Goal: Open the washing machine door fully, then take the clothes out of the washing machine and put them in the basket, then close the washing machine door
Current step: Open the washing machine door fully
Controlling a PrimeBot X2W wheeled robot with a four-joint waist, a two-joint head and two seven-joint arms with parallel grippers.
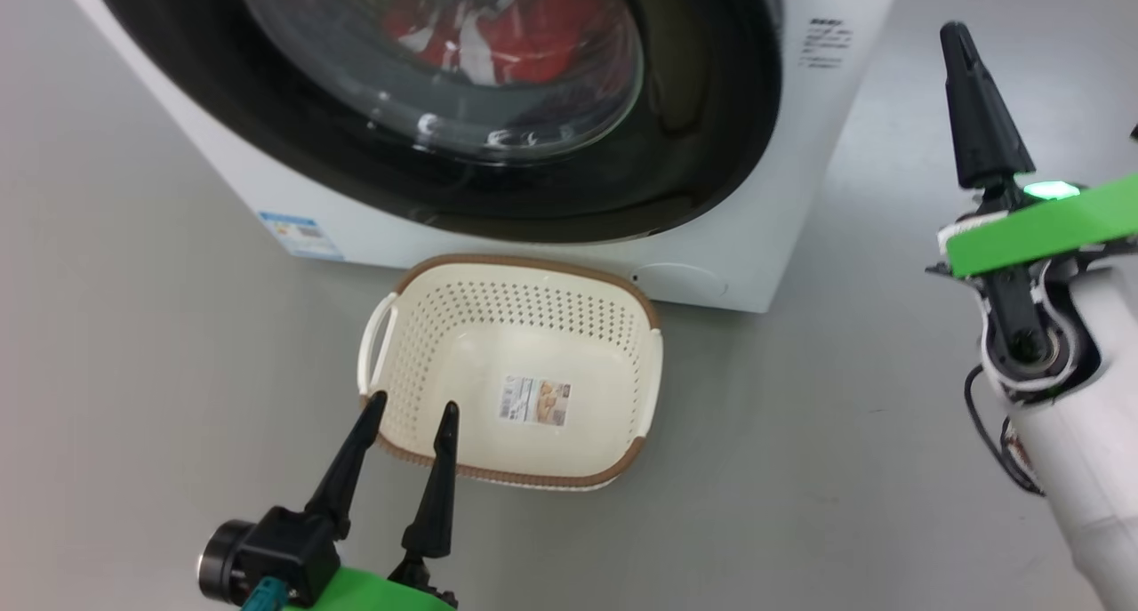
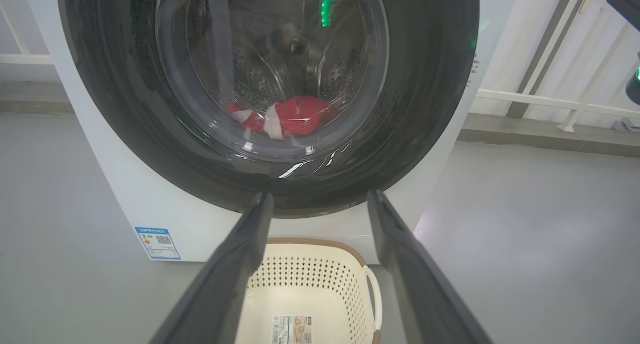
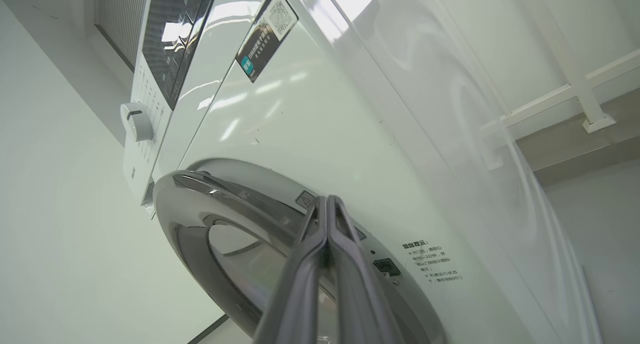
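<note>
Ahead on the grey floor (image 1: 133, 371): white washing machine (image 1: 782, 237). Stands with its door (image 1: 222, 148) slightly ajar, glossy black rim around a bulging glass window (image 1: 444, 95). Behind that glass, low in the steel drum (image 2: 260, 83): red clothes (image 1: 551, 33) with white trim, bunched in a heap.

Just in front of the machine, on the floor: cream basket (image 1: 524, 269) with holes in its walls, a brown rim and a label (image 1: 535, 400) stuck on the bottom inside. Sits upright below the door.

At the lower left of the head view: left gripper (image 1: 414, 403), fingers spread wide, holding nothing. Hovers over the near left corner of the basket, pointing toward the machine. In its wrist view, frames the basket's far end and the door's lower rim between the two fingers.

At the right: right gripper (image 1: 955, 33), fingers pressed together to one point, pinching nothing. Hangs raised beside the machine's right front corner, green band (image 1: 1040, 229) on the wrist behind it. In its wrist view, points at the door's edge near a small printed notice (image 3: 432, 264); touching or not, cannot tell.
</note>
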